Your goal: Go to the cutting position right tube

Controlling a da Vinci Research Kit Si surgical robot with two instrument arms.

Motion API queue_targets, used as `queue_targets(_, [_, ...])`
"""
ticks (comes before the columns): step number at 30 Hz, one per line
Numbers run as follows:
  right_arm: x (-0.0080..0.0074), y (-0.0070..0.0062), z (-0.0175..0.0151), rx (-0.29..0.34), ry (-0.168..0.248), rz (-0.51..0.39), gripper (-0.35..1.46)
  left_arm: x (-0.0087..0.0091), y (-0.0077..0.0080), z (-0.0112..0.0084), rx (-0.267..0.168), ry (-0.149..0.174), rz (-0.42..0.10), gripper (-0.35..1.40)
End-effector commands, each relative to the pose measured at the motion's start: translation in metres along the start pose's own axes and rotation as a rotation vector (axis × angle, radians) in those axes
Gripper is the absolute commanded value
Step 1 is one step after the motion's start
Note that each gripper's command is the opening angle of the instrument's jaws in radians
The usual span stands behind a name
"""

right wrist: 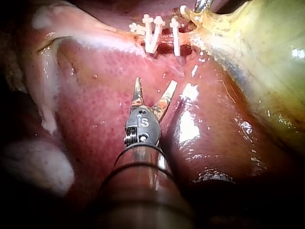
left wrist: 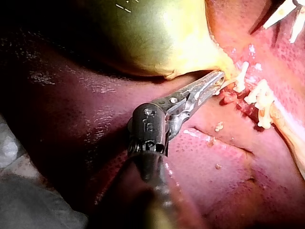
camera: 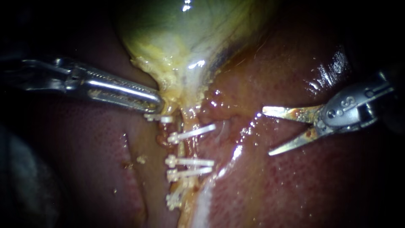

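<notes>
Presently, we list the field as follows.

Left instrument [camera: 156, 102]: slim jaws pressed together on the yellow tissue at the neck of the gallbladder [camera: 181, 38]. They hold nothing else.

Right instrument [camera: 266, 131]: a pair of blades spread in a wide V, empty. It hovers over the liver [camera: 295, 190], tips toward the clips, apart from them and touching no tube.

Clips [camera: 190, 161]: white, several, stacked down the strand below the gallbladder's neck. There is one upper clip, a close pair under it, and more lower down.

Clipped tube [camera: 184, 147]: the pale yellow strand that the clips cross. We judge the cutting position to be the bare stretch between the upper clip and the pair. The endoscope view does not show us whether this is the task's right tube or a neighbour.

Hazards, as we judge them:
- The open blades travel low over wet liver, so a dipped tip could score its surface.
- The gap between the clips is narrow. An approach off line could seat a blade on a clip and loosen it.
- The strands lie close together, so the blades could straddle the wrong one, or both.
- If the left instrument's hold slips, the strand could slacken and the gap close.
- The left instrument's tip sits just beside the topmost clip, so an overshoot could knock it.
</notes>
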Motion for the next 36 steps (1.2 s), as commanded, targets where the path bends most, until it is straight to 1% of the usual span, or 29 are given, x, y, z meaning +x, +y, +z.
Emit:
queue_targets(1, [0.0, 0.0, 0.0, 0.002, 0.001, 0.0, 1.43, 0.0002, 0.0001, -0.0004, -0.002, -0.001, 0.0, -0.35])
queue_targets(3, [0.0, 0.0, 0.0, 0.004, 0.002, 0.0, 1.43, 0.0008, 0.0002, -0.0016, -0.009, -0.002, -0.003, -0.35])
queue_targets(5, [0.0, 0.0, 0.0, 0.004, 0.002, 0.0, 1.43, 0.0017, 0.0003, -0.0032, 0.001, 0.004, -0.007, -0.35])
queue_targets(6, [0.0, 0.0, 0.0, 0.007, 0.003, 0.0, 1.43, 0.0023, 0.0003, -0.0045, 0.012, 0.006, -0.012, -0.35])
queue_targets(9, [0.0, -0.0001, 0.0, 0.01, 0.005, 0.0, 1.43, 0.0036, 0.0003, -0.0072, 0.028, 0.025, -0.029, -0.35])
queue_targets(10, [0.0001, -0.0001, 0.0, 0.014, 0.004, 0.0, 1.43, 0.004, 0.0003, -0.0081, 0.032, 0.033, -0.027, -0.35])
queue_targets(12, [0.0002, -0.0001, 0.0001, 0.023, 0.011, 0.0, 1.43, 0.0042, 0.0001, -0.0087, 0.038, 0.036, -0.025, -0.35])
queue_targets(14, [0.0004, -0.0002, 0.0003, 0.032, 0.025, 0.001, 1.43, 0.0041, 0.0001, -0.0086, 0.041, 0.037, -0.026, -0.35])
queue_targets(16, [0.0009, -0.0003, 0.0008, 0.049, 0.041, 0.038, 1.42, 0.0039, 0.0002, -0.0083, 0.044, 0.038, -0.025, -0.35])
queue_targets(17, [0.0011, -0.0003, 0.0011, 0.054, 0.043, 0.074, 1.4, 0.0038, 0.0002, -0.0081, 0.045, 0.039, -0.025, -0.35])
queue_targets(19, [0.0017, -0.0005, 0.002, 0.068, 0.049, 0.187, 1.4, 0.0038, 0.0002, -0.008, 0.046, 0.039, -0.025, -0.35])
queue_targets(20, [0.0019, -0.0006, 0.0024, 0.073, 0.05, 0.228, 1.4, 0.0038, 0.0002, -0.008, 0.046, 0.039, -0.025, -0.35])
queue_targets(22, [0.0022, -0.0008, 0.0036, 0.097, 0.057, 0.307, 1.4, 0.0038, 0.0002, -0.008, 0.046, 0.039, -0.024, -0.35])
queue_targets(25, [0.0023, -0.0014, 0.0056, 0.117, 0.076, 0.398, 1.38, 0.0037, 0.0002, -0.008, 0.049, 0.04, -0.024, -0.35])
queue_targets(28, [0.0022, -0.0016, 0.0077, 0.133, 0.088, 0.446, 1.38, 0.0037, 0.0002, -0.0079, 0.05, 0.04, -0.024, -0.35])
queue_targets(30, [0.0019, -0.0016, 0.0093, 0.141, 0.088, 0.474, 1.38, 0.0036, 0.0003, -0.0079, 0.05, 0.041, -0.024, -0.35])
queue_targets(34, [0.0011, -0.0013, 0.012, 0.156, 0.092, 0.504, 1.38, 0.0036, 0.0003, -0.0079, 0.048, 0.039, -0.024, -0.35])
queue_targets(36, [0.0007, -0.0009, 0.0129, 0.164, 0.107, 0.517, 1.4, 0.0036, 0.0003, -0.0078, 0.048, 0.04, -0.024, -0.35])
